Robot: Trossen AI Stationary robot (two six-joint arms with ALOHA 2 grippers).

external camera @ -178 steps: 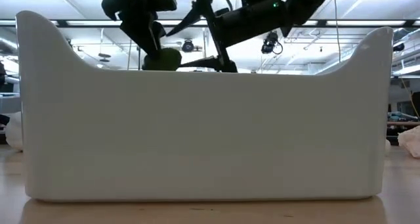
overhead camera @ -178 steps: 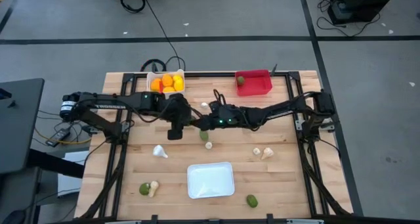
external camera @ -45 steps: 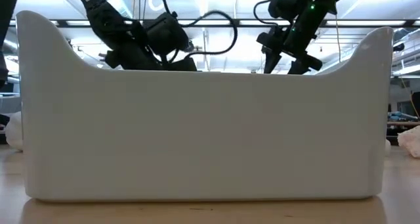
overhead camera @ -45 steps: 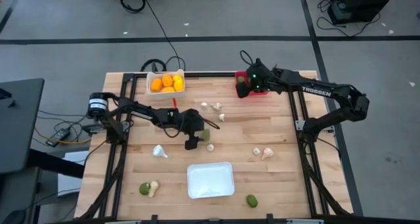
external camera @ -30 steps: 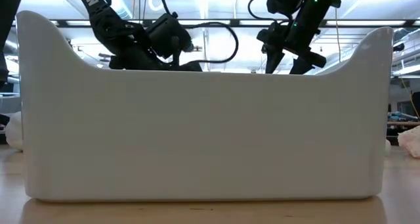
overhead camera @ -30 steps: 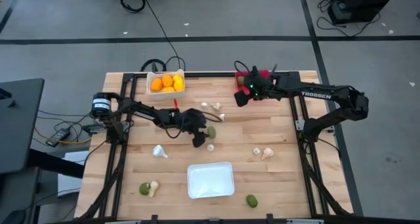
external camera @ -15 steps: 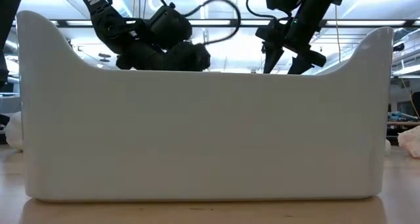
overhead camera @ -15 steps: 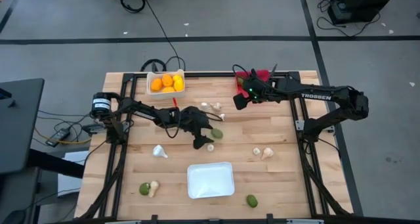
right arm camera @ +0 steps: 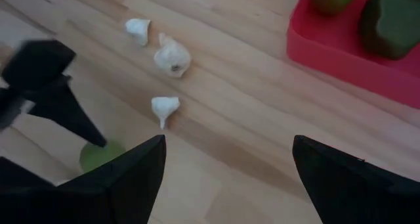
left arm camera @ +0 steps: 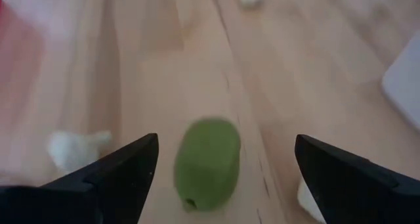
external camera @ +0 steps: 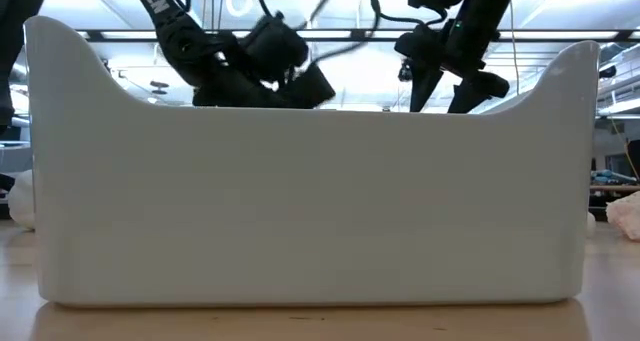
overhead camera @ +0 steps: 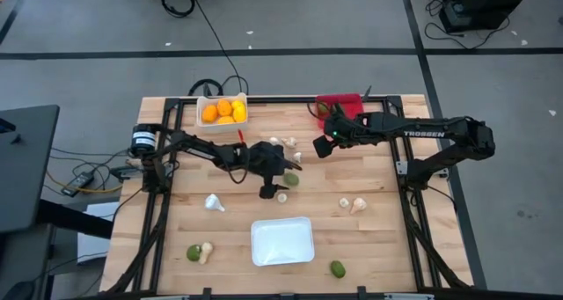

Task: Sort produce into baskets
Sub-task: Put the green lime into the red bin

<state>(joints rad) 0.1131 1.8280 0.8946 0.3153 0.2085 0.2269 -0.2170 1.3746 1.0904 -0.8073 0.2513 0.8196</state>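
A dull green fruit (overhead camera: 291, 179) lies on the table's middle; in the left wrist view (left arm camera: 207, 159) it sits between my left gripper's fingers. My left gripper (overhead camera: 281, 177) is wide open, low over the table, one finger on each side of the fruit and apart from it. My right gripper (overhead camera: 324, 145) is open and empty above the table, just near-left of the red bin (overhead camera: 345, 101), which holds two green fruits (right arm camera: 391, 23). The white deep bin (overhead camera: 223, 112) holds orange and yellow fruits. The shallow white tray (overhead camera: 281, 241) stands near the front.
Three garlic bulbs (right arm camera: 172, 55) lie between the two grippers, another (overhead camera: 281, 195) beside the green fruit. More garlic (overhead camera: 211, 202), (overhead camera: 356, 205) and green fruits (overhead camera: 193, 253), (overhead camera: 338, 267) lie scattered. In the low view the tray's wall (external camera: 300, 201) hides the tabletop.
My right gripper has come away from the red bin toward the table's near edge, staying open. My left gripper has gone a little toward the right edge, its open fingers now around the green fruit, which has shifted slightly rightward.
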